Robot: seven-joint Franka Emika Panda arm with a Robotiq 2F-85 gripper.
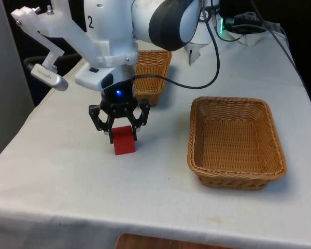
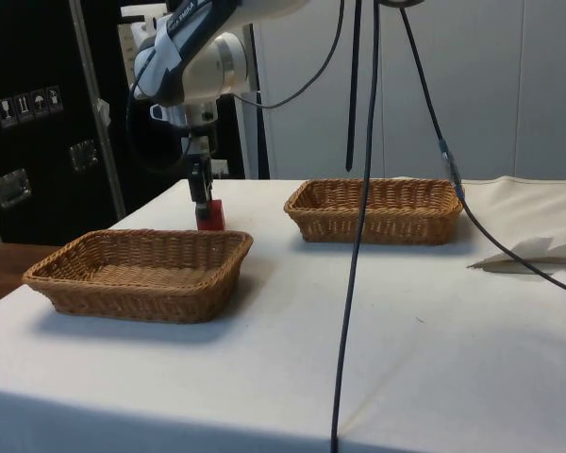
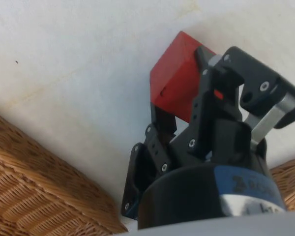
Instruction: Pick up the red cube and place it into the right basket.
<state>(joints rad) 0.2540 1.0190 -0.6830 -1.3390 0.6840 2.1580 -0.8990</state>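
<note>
The red cube (image 1: 124, 142) rests on the white cloth left of the right basket (image 1: 233, 101) in the front view. My gripper (image 1: 123, 134) comes straight down on it, with a black finger pressed to each side of the cube's upper half. In the side view the cube (image 2: 210, 216) stands just behind the near basket (image 2: 184, 283), under the gripper (image 2: 204, 203). In the wrist view the cube (image 3: 174, 83) is clamped between the fingers (image 3: 202, 78).
A second wicker basket (image 1: 156, 78) stands farther back behind the gripper, also seen in the side view (image 2: 373, 226). A black cable (image 1: 197, 83) hangs over the table between the baskets. The table's edges lie well away on both sides.
</note>
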